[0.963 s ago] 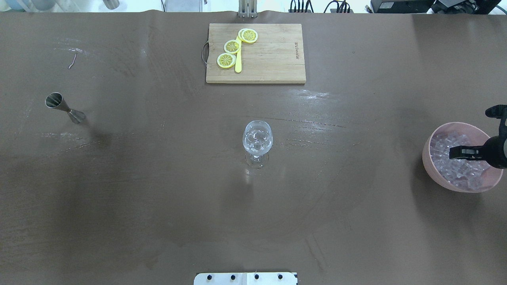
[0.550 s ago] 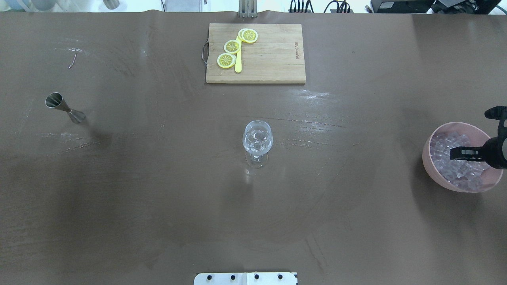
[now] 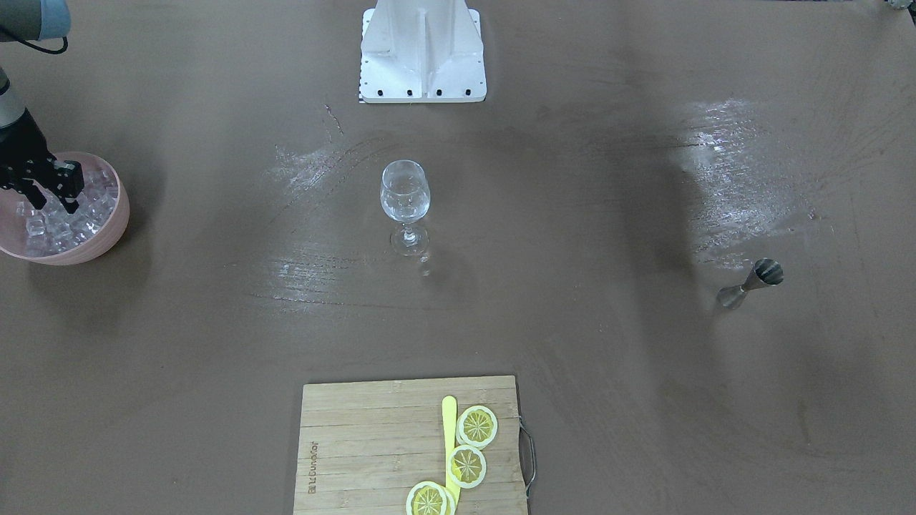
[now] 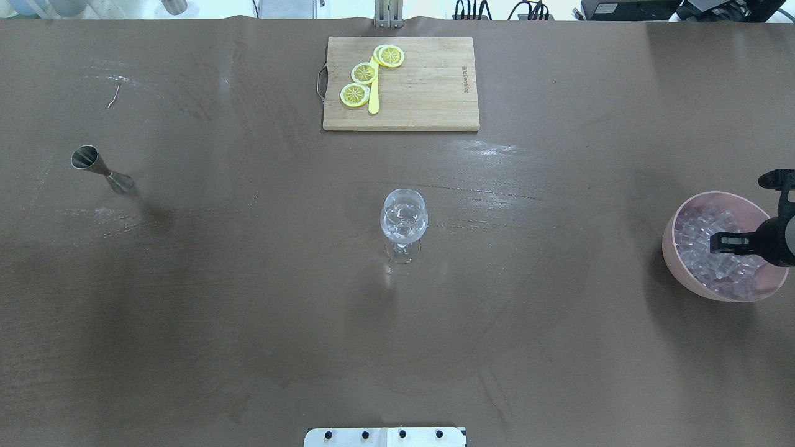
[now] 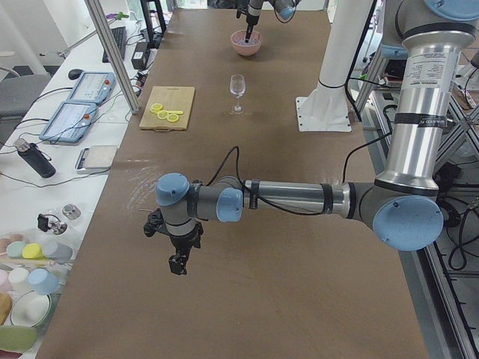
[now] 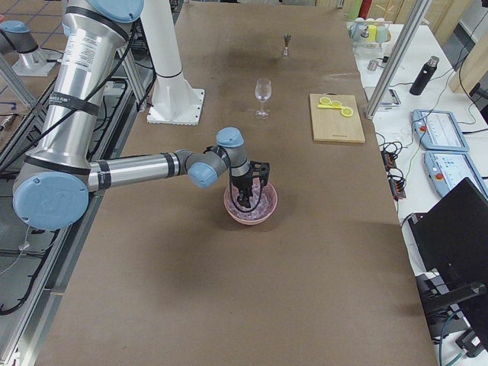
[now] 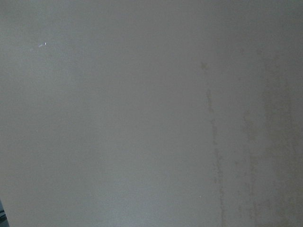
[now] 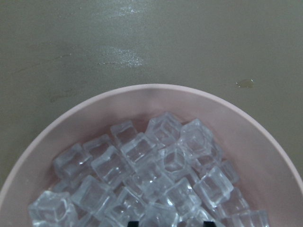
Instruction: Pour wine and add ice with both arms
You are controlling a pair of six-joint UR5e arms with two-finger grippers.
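Pinch one top cube of ice across flat faces with the half-open right gripper: hard, light, slippery.

Overhead frame: glass at centre; board upper centre; jigger far left; ice in bowl, right edge.
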